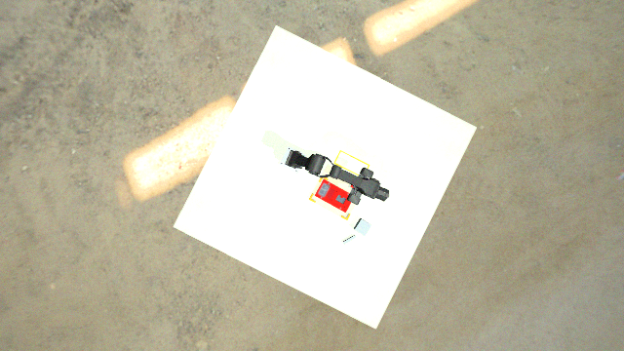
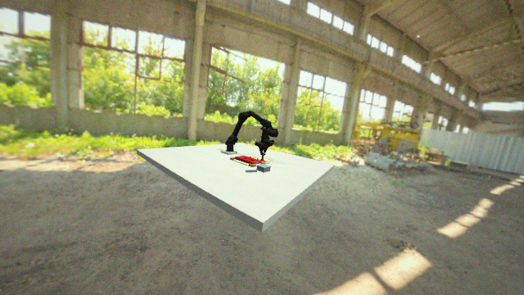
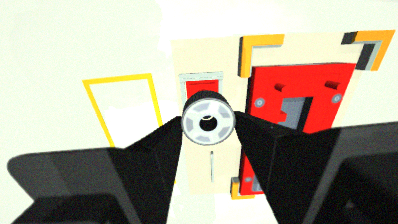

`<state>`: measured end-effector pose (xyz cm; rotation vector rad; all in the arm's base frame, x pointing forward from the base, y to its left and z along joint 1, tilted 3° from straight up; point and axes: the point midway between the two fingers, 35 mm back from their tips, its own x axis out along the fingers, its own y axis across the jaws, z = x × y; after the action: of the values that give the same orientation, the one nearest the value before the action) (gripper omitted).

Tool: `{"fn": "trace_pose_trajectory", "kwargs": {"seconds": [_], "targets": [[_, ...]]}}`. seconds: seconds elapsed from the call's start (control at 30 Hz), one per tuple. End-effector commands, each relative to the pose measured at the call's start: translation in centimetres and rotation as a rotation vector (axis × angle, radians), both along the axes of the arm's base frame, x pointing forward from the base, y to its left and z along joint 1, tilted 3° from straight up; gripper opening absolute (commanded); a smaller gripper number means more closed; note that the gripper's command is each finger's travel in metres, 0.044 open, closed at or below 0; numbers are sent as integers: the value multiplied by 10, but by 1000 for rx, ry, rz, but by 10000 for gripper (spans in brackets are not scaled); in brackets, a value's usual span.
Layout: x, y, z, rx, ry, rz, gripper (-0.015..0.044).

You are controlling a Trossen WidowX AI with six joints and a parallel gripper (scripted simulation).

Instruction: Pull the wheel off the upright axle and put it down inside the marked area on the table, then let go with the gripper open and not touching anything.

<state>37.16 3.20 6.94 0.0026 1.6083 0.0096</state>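
The wheel has a light grey spoked face, a black tyre and a dark hub hole. My gripper is shut on the wheel, one finger on each side. It points down above the small red block in its light grey frame, partly behind the wheel. No axle shows below the wheel; the wheel hides that spot, so I cannot tell whether the axle is still in the hub. The marked area is a yellow outline on the table, left of the wheel in the wrist view.
A red board with grey parts lies right of the wheel in the wrist view, between orange corner brackets. A beige panel lies under the red block. A grey box and a thin strip lie beyond the board.
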Motion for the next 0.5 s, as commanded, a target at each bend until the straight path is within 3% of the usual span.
{"fn": "trace_pose_trajectory", "kwargs": {"seconds": [0.0,0.47], "targets": [[1,0,3,4,-6,-1,0],[0,0,32,4,-7,-1,0]]}}
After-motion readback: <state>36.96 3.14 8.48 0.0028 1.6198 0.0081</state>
